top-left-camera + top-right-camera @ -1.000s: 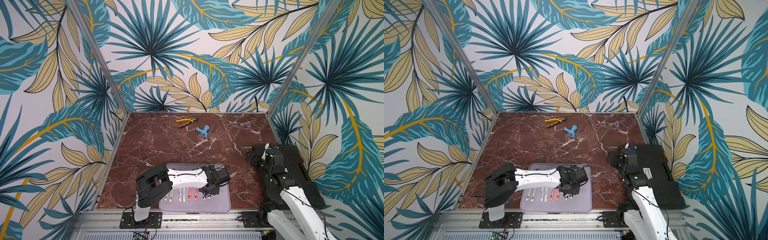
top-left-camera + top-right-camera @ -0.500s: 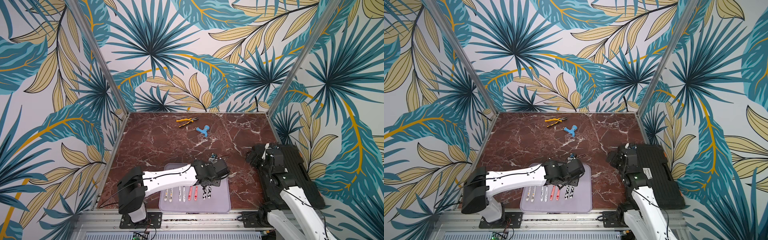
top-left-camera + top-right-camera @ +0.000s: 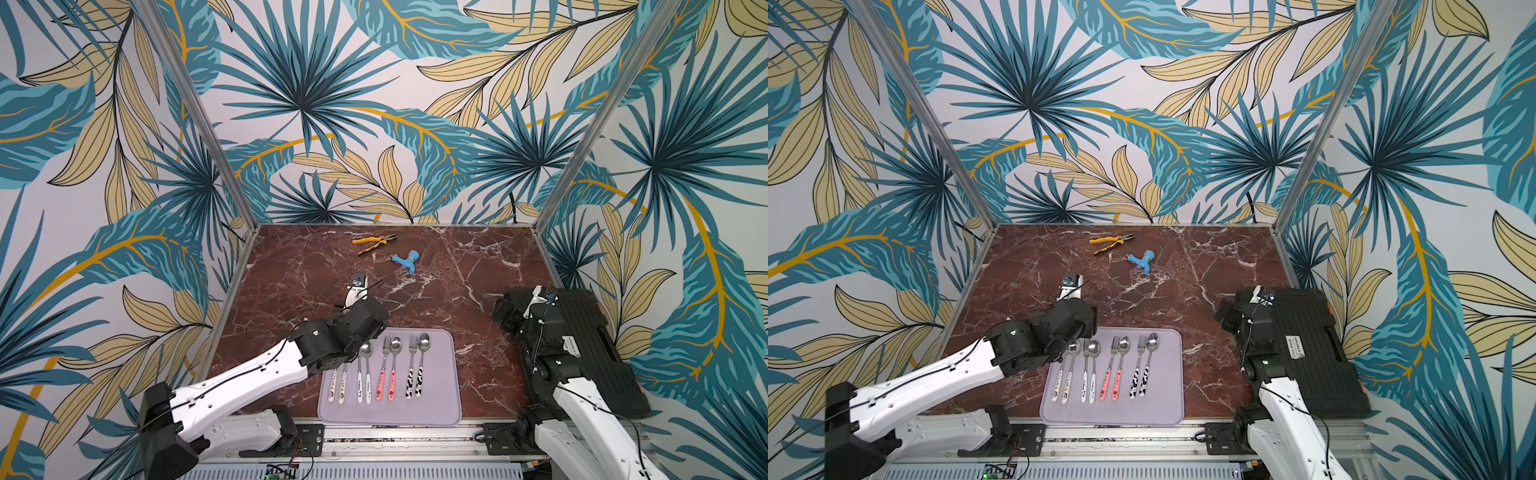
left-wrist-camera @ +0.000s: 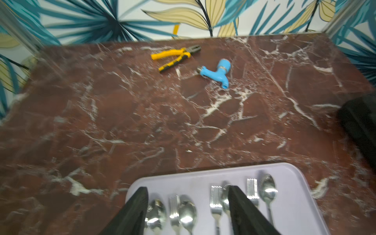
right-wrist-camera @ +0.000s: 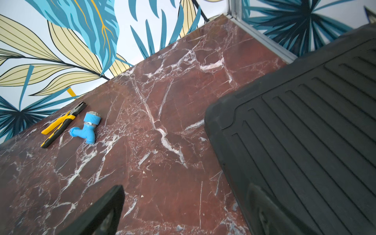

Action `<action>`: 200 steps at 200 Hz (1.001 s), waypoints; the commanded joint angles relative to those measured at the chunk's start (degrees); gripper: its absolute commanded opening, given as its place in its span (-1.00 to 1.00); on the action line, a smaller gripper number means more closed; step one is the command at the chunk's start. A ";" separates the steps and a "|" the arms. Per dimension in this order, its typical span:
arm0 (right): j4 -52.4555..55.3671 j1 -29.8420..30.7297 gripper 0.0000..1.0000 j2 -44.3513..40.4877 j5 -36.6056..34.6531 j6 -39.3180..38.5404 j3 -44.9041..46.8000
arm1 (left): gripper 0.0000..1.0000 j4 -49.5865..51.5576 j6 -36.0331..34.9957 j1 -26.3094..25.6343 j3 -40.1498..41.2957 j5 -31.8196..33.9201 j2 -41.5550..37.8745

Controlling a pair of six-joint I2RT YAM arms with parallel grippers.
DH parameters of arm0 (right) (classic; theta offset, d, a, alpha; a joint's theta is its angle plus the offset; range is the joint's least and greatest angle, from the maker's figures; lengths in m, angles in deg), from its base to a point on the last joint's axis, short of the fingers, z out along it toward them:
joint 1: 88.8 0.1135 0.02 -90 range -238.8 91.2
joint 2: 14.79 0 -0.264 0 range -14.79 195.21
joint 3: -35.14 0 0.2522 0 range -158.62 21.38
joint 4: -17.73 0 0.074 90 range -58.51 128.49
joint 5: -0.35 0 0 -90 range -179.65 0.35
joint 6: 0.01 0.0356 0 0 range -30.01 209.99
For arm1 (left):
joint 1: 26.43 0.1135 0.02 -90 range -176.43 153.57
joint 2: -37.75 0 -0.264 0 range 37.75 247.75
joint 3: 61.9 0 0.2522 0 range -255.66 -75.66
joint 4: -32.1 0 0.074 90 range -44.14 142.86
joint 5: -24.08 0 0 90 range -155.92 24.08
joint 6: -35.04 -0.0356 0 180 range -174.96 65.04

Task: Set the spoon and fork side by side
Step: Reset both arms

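Four spoons (image 3: 424, 341) and three visible forks (image 3: 412, 345), eight patterned handles (image 3: 391, 384), are lying paired on the lilac tray (image 3: 440, 399) at the bench's (image 3: 436, 282) near edge. The jaws of the left gripper (image 4: 188, 188) and right gripper (image 5: 186, 186) are gaping, empty.

The red marble desk (image 3: 291, 291) bears a lavender tray (image 3: 440, 399) at 6 o'clock, yellow pliers (image 3: 374, 243) and a blue plastic tap (image 3: 406, 262) at 12, and a black tool case (image 3: 602, 345) at 4.

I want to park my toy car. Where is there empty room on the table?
Biggest bare patch: the marble table between the tray and the pliers and blue tap. A narrower strip lies between tray and black case. The tray's end by the case is bare too. Crowded: the forks and spoons, with the left fingers open above them.
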 commanded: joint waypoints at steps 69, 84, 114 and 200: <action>-34.87 0.09 0.99 17.90 -19.83 -16.03 7.01 | 1.00 -54.36 -29.94 24.72 32.33 15.17 -7.04; -40.16 0.02 0.99 23.02 -20.80 -17.78 6.95 | 1.00 -63.29 -34.11 30.70 35.35 10.23 -2.73; -47.76 0.28 0.99 31.89 -21.26 -20.48 4.36 | 1.00 -77.45 -37.00 38.28 36.23 3.64 10.69; -55.90 0.58 0.99 43.51 -6.54 -25.37 1.88 | 1.00 -95.90 -39.22 47.09 34.99 -22.83 28.55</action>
